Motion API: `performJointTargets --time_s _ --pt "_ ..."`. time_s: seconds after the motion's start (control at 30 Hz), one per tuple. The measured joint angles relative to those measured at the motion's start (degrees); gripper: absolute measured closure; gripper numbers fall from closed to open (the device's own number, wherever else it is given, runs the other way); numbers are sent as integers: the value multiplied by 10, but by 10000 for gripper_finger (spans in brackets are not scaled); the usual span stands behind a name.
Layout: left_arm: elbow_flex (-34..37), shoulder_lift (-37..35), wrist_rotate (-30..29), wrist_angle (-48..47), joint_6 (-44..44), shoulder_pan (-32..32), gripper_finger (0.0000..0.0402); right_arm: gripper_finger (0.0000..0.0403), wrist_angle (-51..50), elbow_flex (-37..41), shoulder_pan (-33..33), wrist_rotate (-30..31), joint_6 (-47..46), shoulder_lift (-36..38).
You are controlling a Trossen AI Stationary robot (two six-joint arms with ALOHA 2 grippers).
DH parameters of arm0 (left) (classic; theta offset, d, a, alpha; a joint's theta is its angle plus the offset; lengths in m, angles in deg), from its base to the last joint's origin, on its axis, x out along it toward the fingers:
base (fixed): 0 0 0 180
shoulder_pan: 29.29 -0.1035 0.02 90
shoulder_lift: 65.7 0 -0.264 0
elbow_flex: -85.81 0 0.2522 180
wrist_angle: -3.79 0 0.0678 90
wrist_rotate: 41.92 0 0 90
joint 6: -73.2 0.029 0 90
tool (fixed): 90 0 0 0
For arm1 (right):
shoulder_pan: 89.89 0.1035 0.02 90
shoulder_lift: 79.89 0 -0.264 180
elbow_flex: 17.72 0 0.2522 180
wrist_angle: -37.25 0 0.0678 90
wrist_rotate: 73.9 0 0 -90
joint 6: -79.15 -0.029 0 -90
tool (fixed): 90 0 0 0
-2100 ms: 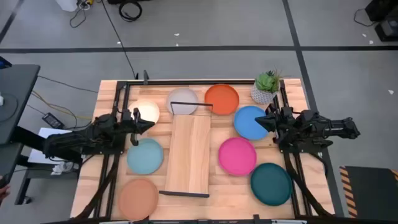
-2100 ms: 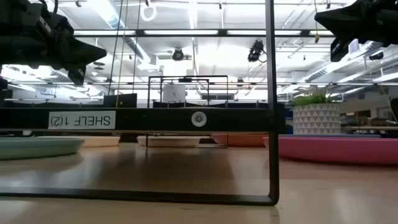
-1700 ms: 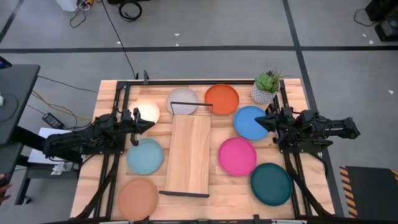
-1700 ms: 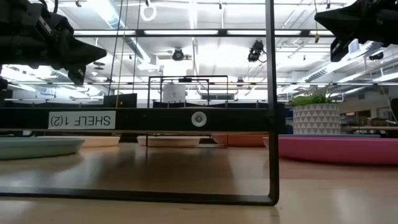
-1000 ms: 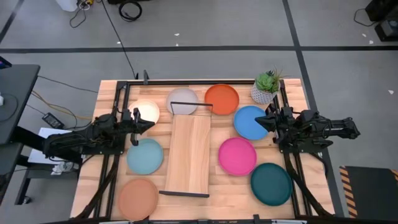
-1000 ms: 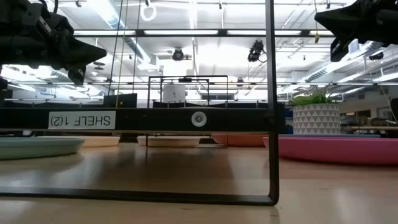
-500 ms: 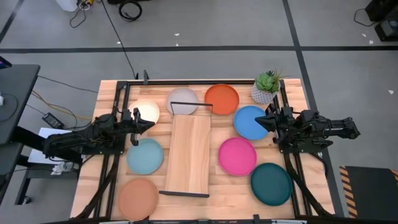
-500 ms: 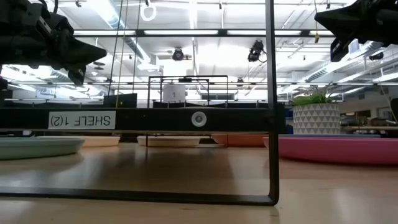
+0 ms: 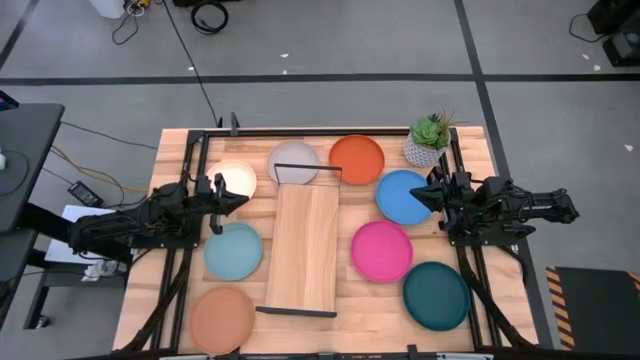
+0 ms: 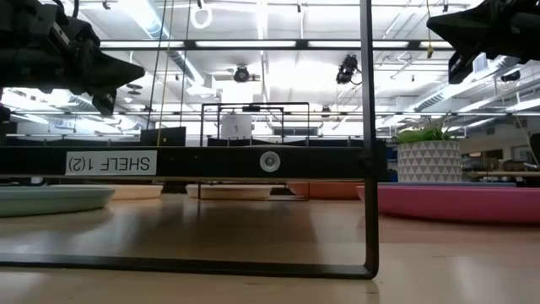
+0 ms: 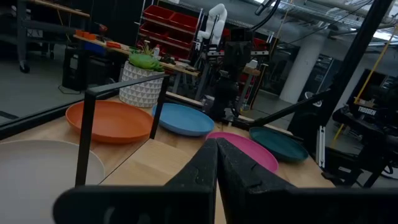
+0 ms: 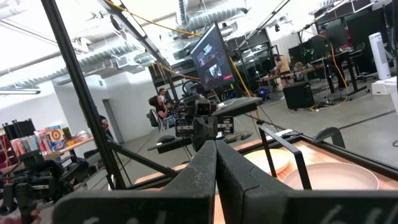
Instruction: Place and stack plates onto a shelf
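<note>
The light-wood shelf [image 9: 300,245] stands mid-table with a thin black frame at each short end. Eight plates lie flat on the table around it. Left of it are cream [image 9: 235,180], light teal [image 9: 232,250] and peach-tan [image 9: 222,317]. At the far end are pale grey [image 9: 292,160] and orange [image 9: 357,160]. To the right are blue [image 9: 403,197], magenta [image 9: 381,250] and dark teal [image 9: 436,295]. My left gripper [image 9: 240,199] hovers shut and empty between the cream and light teal plates. My right gripper [image 9: 416,196] hovers shut and empty over the blue plate. Both sets of shut fingers show in the wrist views [image 11: 216,146] [image 12: 216,146].
A small potted plant [image 9: 430,140] stands at the far right corner beside the orange and blue plates. Black rails run along the table's left and right sides [image 9: 462,180]. In the low view the shelf's near frame [image 10: 367,169] stands upright. People sit in the room beyond [image 12: 163,102].
</note>
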Motion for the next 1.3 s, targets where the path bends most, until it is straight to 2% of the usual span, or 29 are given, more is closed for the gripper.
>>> performJointTargets --time_s 0.13,0.23,0.3,0.47,0.57,0.63,0.8,0.97,1.17,1.3 --pt "0 0 1 19 -7 0 390 390 0 0 0 0 0 0" --pt "0 0 1 23 -51 0 390 390 6 0 0 4 9 0" --pt "0 0 0 30 -58 0 390 390 27 0 0 30 24 0" --pt "0 0 -5 80 -26 0 390 390 86 0 0 112 57 0" --pt "0 0 -34 138 -20 0 390 390 78 0 0 109 102 -5" --pt "0 0 -54 167 -2 0 390 390 63 0 0 113 91 -22" --pt "0 0 -84 207 45 0 390 391 15 -2 0 176 20 -100" --pt "0 0 -86 226 47 0 390 392 -7 -6 -2 199 -37 -205" --pt "0 0 -86 229 24 0 390 373 -15 -12 -17 195 -35 -314" --pt "0 0 -86 238 15 0 390 341 -65 -61 -34 168 -14 -387"
